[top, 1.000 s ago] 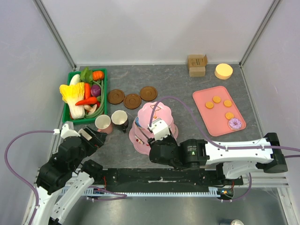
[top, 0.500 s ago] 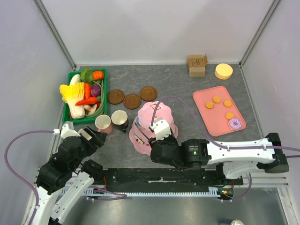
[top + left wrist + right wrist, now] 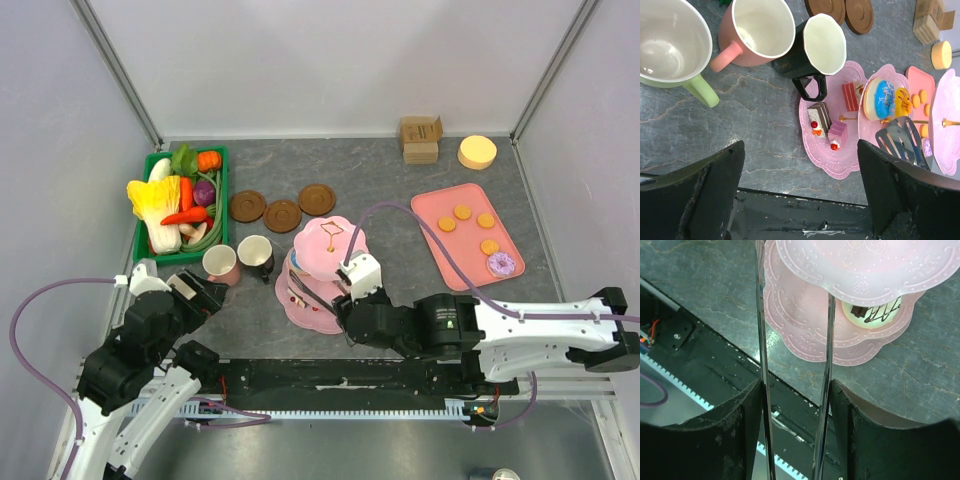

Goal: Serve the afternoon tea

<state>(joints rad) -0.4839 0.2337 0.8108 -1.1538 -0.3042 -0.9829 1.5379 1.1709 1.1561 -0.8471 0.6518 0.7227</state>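
The pink tiered stand (image 3: 325, 262) stands at the table's middle. In the left wrist view (image 3: 827, 155) its lower tiers carry cake bits (image 3: 820, 118) and a blue donut (image 3: 883, 97). My right gripper (image 3: 346, 306) is only partly closed on metal tongs (image 3: 761, 340), just in front of the stand (image 3: 805, 327). The tong tips (image 3: 900, 141) sit by the middle tier. The pink mug (image 3: 219, 263), dark mug (image 3: 257, 253) and pale green mug (image 3: 670, 45) stand left of the stand. My left gripper (image 3: 800, 195) is open and empty above the near table edge.
Three brown saucers (image 3: 282, 214) lie behind the mugs. A pink tray (image 3: 450, 250) at the right holds orange biscuits (image 3: 462, 212) and a purple donut (image 3: 500, 264). A green basket of toy vegetables (image 3: 180, 200) is at the left. Cardboard boxes (image 3: 420, 138) and a yellow disc (image 3: 477, 152) sit at the back.
My right arm has drawn back to the right and toward the near edge with the tongs, uncovering the stand's top tier. The left arm has not moved.
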